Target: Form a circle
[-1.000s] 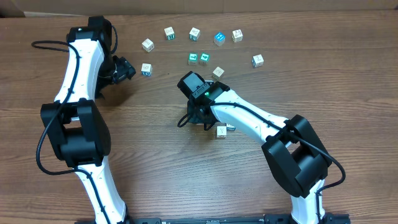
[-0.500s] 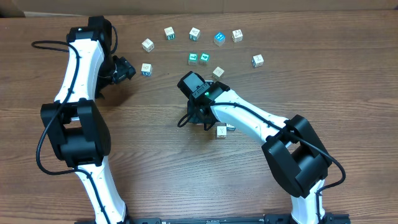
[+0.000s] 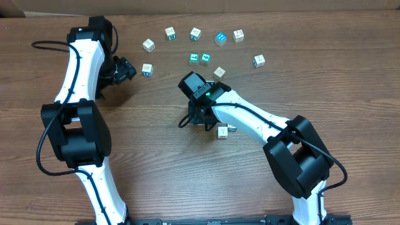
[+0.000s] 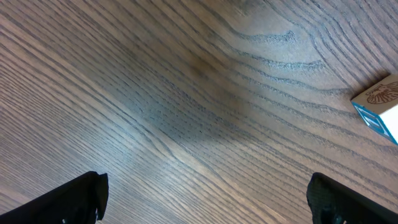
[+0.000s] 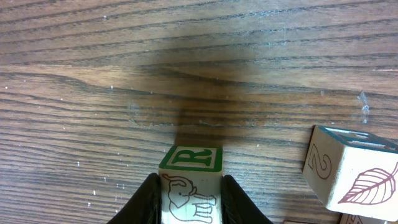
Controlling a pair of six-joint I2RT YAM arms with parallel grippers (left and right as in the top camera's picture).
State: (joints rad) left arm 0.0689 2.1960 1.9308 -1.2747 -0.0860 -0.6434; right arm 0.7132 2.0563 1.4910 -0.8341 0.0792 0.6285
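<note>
My right gripper [image 5: 191, 200] is shut on a small whitish cube [image 5: 191, 160] with an elephant on top and a green R on its side, held low over the wood. In the overhead view that gripper [image 3: 200, 121] sits mid-table and hides this cube. A second cube [image 5: 348, 173], marked with a 2 and a leaf, stands just to its right, also visible from above [image 3: 222, 131]. My left gripper [image 4: 205, 208] is open over bare wood, with a blue-edged cube [image 4: 380, 102] ahead to its right. No circle is in view; the cubes lie loose.
Several more cubes are scattered across the far half of the table, from one at the left [image 3: 148, 44] to one at the right [image 3: 259, 60], with two teal-faced ones [image 3: 200, 59] in between. The left arm [image 3: 81, 69] stretches along the left side.
</note>
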